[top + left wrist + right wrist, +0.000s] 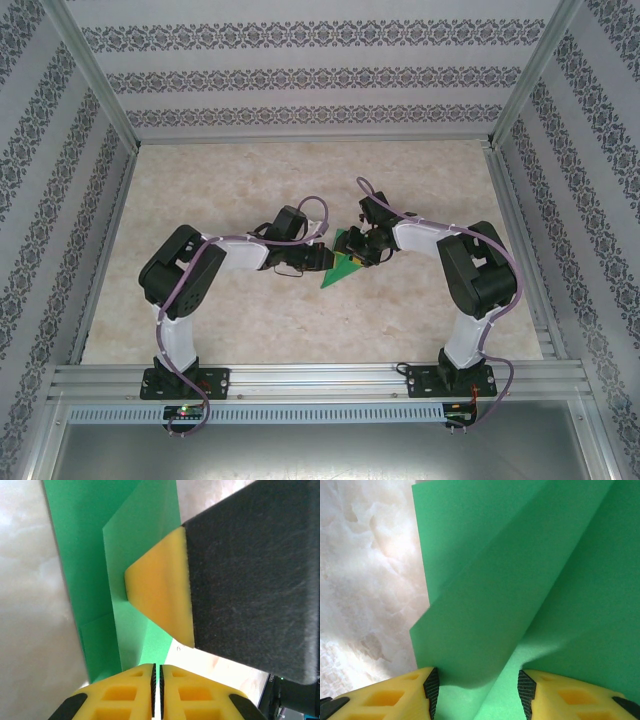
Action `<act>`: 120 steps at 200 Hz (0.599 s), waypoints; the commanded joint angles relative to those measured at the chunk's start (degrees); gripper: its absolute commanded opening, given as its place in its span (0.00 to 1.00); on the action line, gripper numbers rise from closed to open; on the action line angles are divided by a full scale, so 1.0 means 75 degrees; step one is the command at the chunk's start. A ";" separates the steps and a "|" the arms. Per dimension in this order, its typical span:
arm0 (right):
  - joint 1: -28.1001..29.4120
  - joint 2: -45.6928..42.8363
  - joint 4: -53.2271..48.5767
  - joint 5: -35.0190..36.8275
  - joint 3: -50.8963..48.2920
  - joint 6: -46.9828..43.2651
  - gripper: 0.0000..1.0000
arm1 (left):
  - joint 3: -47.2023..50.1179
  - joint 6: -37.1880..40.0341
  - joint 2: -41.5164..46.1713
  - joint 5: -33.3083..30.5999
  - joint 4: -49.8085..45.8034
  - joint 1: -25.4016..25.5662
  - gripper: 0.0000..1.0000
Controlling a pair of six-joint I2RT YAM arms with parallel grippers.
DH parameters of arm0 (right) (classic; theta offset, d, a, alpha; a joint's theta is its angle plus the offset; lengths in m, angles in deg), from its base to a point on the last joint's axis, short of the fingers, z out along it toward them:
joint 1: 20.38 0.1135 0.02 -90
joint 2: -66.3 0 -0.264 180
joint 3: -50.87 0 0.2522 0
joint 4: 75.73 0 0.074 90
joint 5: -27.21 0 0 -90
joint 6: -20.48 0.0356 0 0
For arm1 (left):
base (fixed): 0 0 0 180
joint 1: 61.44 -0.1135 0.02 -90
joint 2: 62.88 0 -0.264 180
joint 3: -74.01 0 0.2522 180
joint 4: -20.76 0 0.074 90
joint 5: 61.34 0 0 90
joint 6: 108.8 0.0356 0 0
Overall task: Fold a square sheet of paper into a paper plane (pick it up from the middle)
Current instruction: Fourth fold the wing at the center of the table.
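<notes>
Marbled tabletop (250,180), centre: the square sheet of paper (340,268) lies partly folded. The left gripper (154,680) seems closed on its edge. The right gripper (477,690) straddles a raised flap, jaws apart, gripping nothing. Folding looks underway; next, flatten that crease squarely.

The square sheet of paper (530,580) was thin, matt green paper, smooth apart from its soft creases. My left tool (158,669) had yellow fingers of what looked like matt, finely grained plastic. My right tool (476,680) showed a black, rough, gritty face beside its yellow tip. The table (200,200) looked like pale, faintly glossy stone. The frame rails (320,375) were bare brushed metal.
</notes>
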 commanded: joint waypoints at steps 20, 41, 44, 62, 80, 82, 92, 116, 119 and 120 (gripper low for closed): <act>0.0074 0.0588 -0.0735 0.0536 -0.0271 -0.0220 0.49 | -0.0250 0.0022 -0.0218 -0.0078 -0.0241 0.0104 0.14; 0.0071 0.0577 -0.0738 0.0522 -0.0281 -0.0243 0.48 | -0.0267 0.0031 -0.0201 -0.0179 -0.0345 0.0106 0.13; 0.0069 0.0568 -0.0738 0.0521 -0.0285 -0.0243 0.48 | -0.0272 0.0045 -0.0207 -0.0204 -0.0365 0.0113 0.13; 0.0068 0.0524 -0.0694 0.0532 -0.0315 -0.0267 0.48 | -0.0267 0.0054 -0.0215 -0.0263 -0.0419 0.0113 0.13; 0.0071 0.0488 -0.0656 0.0503 -0.0330 -0.0283 0.48 | -0.0279 0.0042 -0.0220 -0.0265 -0.0411 0.0105 0.13; 0.0069 0.0484 -0.0653 0.0499 -0.0326 -0.0288 0.48 | -0.0275 0.0042 -0.0229 -0.0259 -0.0408 0.0104 0.13; 0.0068 0.0503 -0.0661 0.0497 -0.0312 -0.0290 0.48 | -0.0284 0.0042 -0.0240 -0.0247 -0.0425 0.0104 0.13; 0.0074 0.0540 -0.0679 0.0509 -0.0320 -0.0287 0.47 | -0.0273 0.0048 -0.0255 -0.0269 -0.0450 0.0104 0.13; 0.0069 0.0550 -0.0678 0.0513 -0.0321 -0.0290 0.47 | -0.0276 0.0034 -0.0246 -0.0268 -0.0460 0.0106 0.13; 0.0069 0.0551 -0.0679 0.0517 -0.0321 -0.0290 0.47 | -0.0275 0.0032 -0.0250 -0.0268 -0.0457 0.0105 0.13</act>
